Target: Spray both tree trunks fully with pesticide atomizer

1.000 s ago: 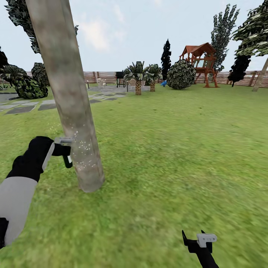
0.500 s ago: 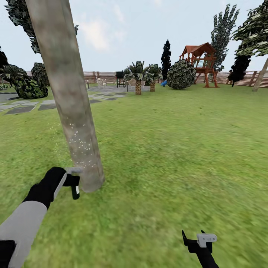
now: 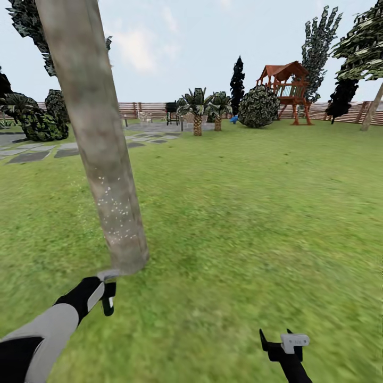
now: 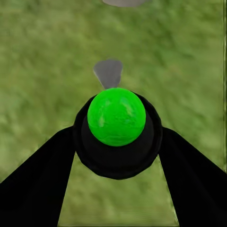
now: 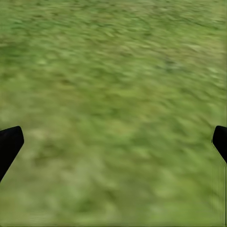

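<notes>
At far left of the head view: dark shrubs [image 3: 37,123] and grey paving slabs [image 3: 32,155] bordering the lawn, with the slatted wooden fence [image 3: 151,109] closing the garden's far edge.

Left foreground: left gripper [image 3: 108,297], low over the grass [image 3: 229,213], just short of the tree trunk's foot. Its fingers [image 4: 42,184] are closed around the pesticide atomizer [image 4: 117,130]; in the left wrist view the green cap and black collar sit squeezed between both black fingers, grey nozzle tip pointing out over the turf. In the head view the atomizer hangs from the gripper, dark with a white streak.

Beside it: tree trunk [image 3: 96,138], thick, beige-grey, leaning, rising out of frame at the top. Whitish pesticide specks [image 3: 114,210] dot its lower half; the upper part looks bare. The base meets the grass just above the gripper.

Centre distance: two small palms [image 3: 205,109], a narrow black tree [image 3: 237,78], a round bush [image 3: 258,107], all well apart from the robot.

Centre to right: broad unobstructed lawn.

Right distance: red-roofed play tower [image 3: 285,88], a second pale trunk [image 3: 372,109] at the frame edge under dark foliage.

Right foreground: right gripper [image 3: 276,340], at the bottom edge, fingers spread wide with only grass between them in the right wrist view; holding nothing.
</notes>
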Robot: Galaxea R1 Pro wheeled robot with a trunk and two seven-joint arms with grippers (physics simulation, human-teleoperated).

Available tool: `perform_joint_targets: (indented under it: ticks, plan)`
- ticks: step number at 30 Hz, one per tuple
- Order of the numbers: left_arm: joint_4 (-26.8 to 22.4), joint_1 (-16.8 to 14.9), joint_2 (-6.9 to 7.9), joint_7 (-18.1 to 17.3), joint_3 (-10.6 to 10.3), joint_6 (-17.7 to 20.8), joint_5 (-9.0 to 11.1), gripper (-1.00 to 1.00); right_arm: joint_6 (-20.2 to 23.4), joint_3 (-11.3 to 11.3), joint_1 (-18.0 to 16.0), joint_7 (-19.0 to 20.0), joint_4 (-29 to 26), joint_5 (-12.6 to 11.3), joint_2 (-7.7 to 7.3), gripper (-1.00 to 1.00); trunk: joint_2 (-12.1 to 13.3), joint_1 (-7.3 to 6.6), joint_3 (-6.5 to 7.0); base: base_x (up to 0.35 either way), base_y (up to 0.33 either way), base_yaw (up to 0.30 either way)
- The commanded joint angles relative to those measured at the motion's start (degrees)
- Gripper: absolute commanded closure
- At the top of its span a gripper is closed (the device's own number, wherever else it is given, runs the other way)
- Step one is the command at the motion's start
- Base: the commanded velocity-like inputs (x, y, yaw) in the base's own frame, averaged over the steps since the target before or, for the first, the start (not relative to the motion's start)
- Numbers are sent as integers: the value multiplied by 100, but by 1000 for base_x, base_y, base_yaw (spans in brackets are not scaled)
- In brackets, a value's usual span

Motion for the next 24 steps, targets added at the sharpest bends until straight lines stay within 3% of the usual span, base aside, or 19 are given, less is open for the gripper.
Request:
perform_joint_targets:
  ticks: [1,4,7,19,24]
  plan:
    - [14,0,-60,11,-7,-10,-33,100,0,0,0,0,0,0,7,-100,0,0,0,80,-208,0]
    - [-4,0,-253,72,-22,-19,-83,100,0,0,0,0,0,0,17,-100,0,0,0,109,-246,0]
    - [-19,0,-305,186,-22,-28,-68,100,0,0,0,0,0,0,19,-100,0,0,0,121,-261,27]
    - [-33,0,-283,237,5,-15,-55,100,0,0,0,0,0,0,19,-100,0,0,0,179,-241,251]
    - [-33,0,-276,239,-1,-5,-61,100,0,0,0,0,0,1,6,-100,0,0,0,207,-226,43]
